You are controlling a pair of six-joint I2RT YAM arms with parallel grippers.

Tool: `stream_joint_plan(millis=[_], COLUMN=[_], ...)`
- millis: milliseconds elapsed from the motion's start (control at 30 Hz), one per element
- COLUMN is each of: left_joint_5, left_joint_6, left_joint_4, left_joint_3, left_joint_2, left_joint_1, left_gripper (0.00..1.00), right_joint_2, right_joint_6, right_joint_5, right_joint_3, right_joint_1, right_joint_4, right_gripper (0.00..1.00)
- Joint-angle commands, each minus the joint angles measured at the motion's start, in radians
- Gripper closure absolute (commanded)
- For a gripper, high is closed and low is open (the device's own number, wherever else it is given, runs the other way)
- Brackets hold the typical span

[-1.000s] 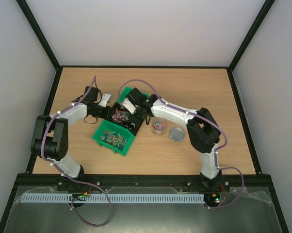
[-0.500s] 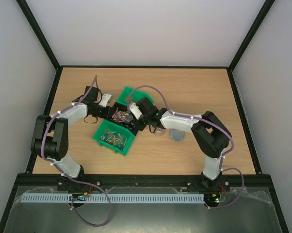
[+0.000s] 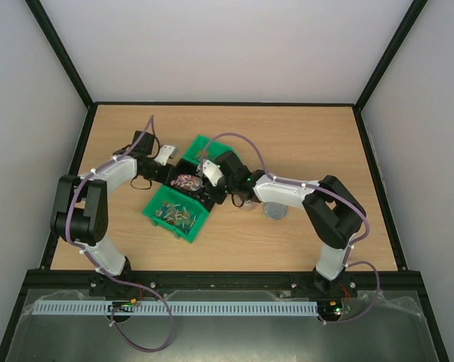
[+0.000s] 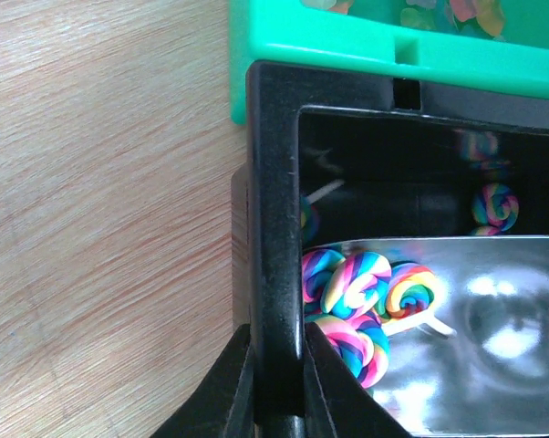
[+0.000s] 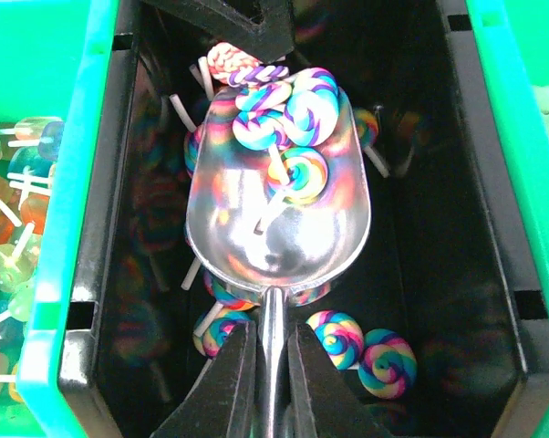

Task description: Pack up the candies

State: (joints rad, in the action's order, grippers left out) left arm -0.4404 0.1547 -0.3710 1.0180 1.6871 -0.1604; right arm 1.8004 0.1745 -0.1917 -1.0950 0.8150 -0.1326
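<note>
The candies [image 5: 288,119] are small rainbow-swirl lollipops lying in a black bin [image 5: 420,182] between two green bins. My right gripper [image 5: 273,365] is shut on the handle of a metal scoop [image 5: 274,228], which sits inside the black bin with a few candies at its front lip. More candies [image 5: 388,363] lie loose on the bin floor. My left gripper [image 4: 274,374] is shut on the black bin's near wall [image 4: 273,182]; the scoop [image 4: 475,338] and its candies [image 4: 357,292] show beside it. In the top view the left gripper [image 3: 169,175] and the right gripper [image 3: 216,183] meet at the black bin [image 3: 204,198].
A green bin [image 3: 157,221] of pale candies sits in front of the black bin, and another green bin [image 3: 203,143] sits behind it. A small clear jar [image 3: 246,199] and a round silver lid [image 3: 274,210] stand to the right, by my right forearm.
My right arm has dropped lower and moved the scoop a little to the right, and candies now lie in the scoop. My left gripper has kept its hold on the bin wall.
</note>
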Motion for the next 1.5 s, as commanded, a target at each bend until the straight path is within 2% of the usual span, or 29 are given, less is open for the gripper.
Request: stream_joint_plan(millis=[0, 133, 233, 467, 667, 1000, 1233, 1467], left_joint_5=[-0.053, -0.063, -0.074, -0.104, -0.106, -0.112, -0.062, -0.080], left_joint_6=[-0.025, -0.037, -0.038, -0.051, -0.054, -0.069, -0.067, -0.063], left_joint_4=[-0.025, -0.019, -0.013, -0.017, -0.014, 0.006, -0.003, -0.005], left_joint_3=[0.013, 0.013, 0.016, 0.046, 0.053, 0.051, 0.052, 0.052], left_joint_2=[0.034, 0.030, 0.028, 0.021, 0.004, 0.000, 0.005, -0.001], left_joint_1=[-0.002, 0.012, 0.021, 0.046, 0.061, 0.068, 0.068, 0.068], left_gripper=[0.90, 0.86, 0.76, 0.44, 0.31, 0.28, 0.28, 0.28], right_joint_2=[-0.038, -0.106, -0.113, -0.144, -0.175, -0.206, -0.253, -0.334], right_joint_6=[0.046, 0.068, 0.070, 0.075, 0.049, 0.054, 0.030, 0.034], right_joint_5=[-0.077, -0.084, -0.079, -0.073, -0.068, -0.068, -0.120, -0.229], right_joint_3=[0.014, 0.093, 0.105, 0.124, 0.127, 0.145, 0.163, 0.199], right_joint_1=[-0.008, -0.017, -0.025, -0.046, -0.071, -0.083, -0.115, -0.163], right_joint_4=[0.013, -0.003, -0.001, -0.004, -0.002, 0.008, 0.008, 0.027], right_gripper=[0.99, 0.99, 0.99, 0.99, 0.99, 0.99, 0.99, 0.99])
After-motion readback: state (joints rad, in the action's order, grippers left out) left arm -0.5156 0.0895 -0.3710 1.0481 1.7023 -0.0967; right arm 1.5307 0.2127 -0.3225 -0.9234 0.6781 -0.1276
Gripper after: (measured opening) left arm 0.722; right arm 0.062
